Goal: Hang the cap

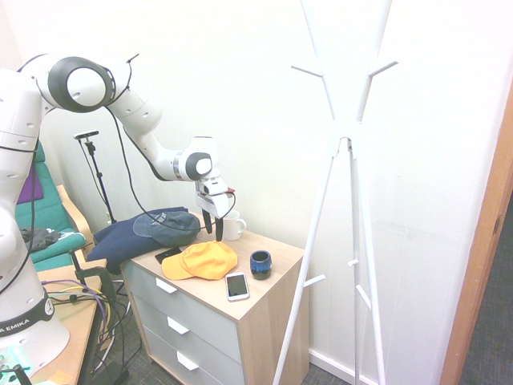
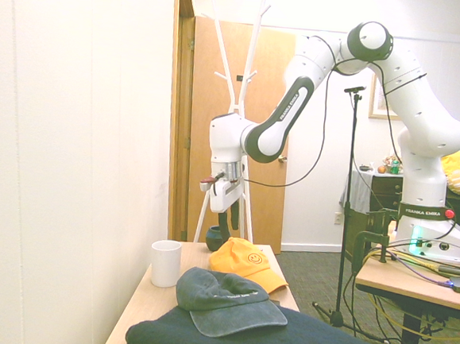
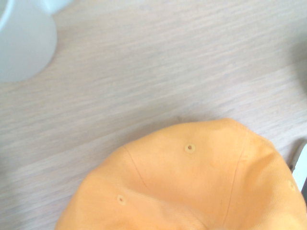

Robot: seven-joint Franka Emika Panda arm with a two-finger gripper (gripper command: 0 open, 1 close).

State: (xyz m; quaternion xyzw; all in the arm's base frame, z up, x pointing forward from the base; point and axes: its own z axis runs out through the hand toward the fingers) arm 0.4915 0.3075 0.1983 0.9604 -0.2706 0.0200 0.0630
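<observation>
The cap (image 1: 205, 260) is yellow-orange and lies crown up on the wooden dresser top (image 1: 268, 282), its brim toward the front left. In the second exterior view the cap (image 2: 246, 262) shows a small smiley face. My gripper (image 1: 213, 230) hangs open, fingers pointing down, just above the back edge of the cap and beside the white mug (image 1: 232, 225). Seen from the other side, the gripper (image 2: 228, 219) holds nothing. The wrist view shows the cap's crown (image 3: 192, 184) close below, with the mug (image 3: 23, 40) at one corner. The white coat stand (image 1: 349, 136) rises to the right of the dresser.
A dark blue-grey cap (image 1: 167, 227) rests on a folded navy garment (image 1: 119, 241) at the dresser's left end. A small blue cup (image 1: 260, 263) and a white phone (image 1: 237, 285) lie right of the yellow cap. The coat stand (image 2: 240, 93) has low pegs too.
</observation>
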